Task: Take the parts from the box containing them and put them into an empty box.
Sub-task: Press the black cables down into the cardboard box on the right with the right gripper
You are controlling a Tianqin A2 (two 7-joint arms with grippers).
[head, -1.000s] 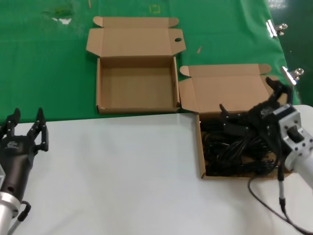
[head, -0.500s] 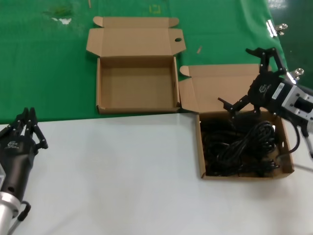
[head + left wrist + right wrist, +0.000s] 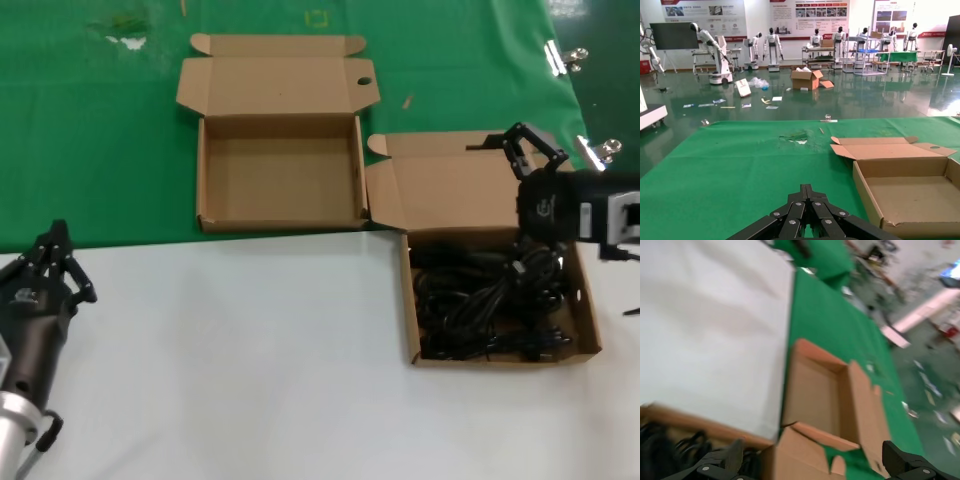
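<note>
Left claw (image 3: pixel 807 192) fingertips together, above green cloth (image 3: pixel 730 170), beside the empty box (image 3: pixel 905 192).

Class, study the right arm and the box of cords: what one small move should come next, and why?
Probably lower the right gripper into the full box onto a cord bundle: its jaws stand open and empty above that box's back edge, the empty box holds nothing, and the left gripper waits far off.

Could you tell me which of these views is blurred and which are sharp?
The right wrist view is smeared: the empty box and green cloth have soft edges. The head view is crisp on the power cords; the left wrist view is sharp, with glare on the hall floor.
</note>
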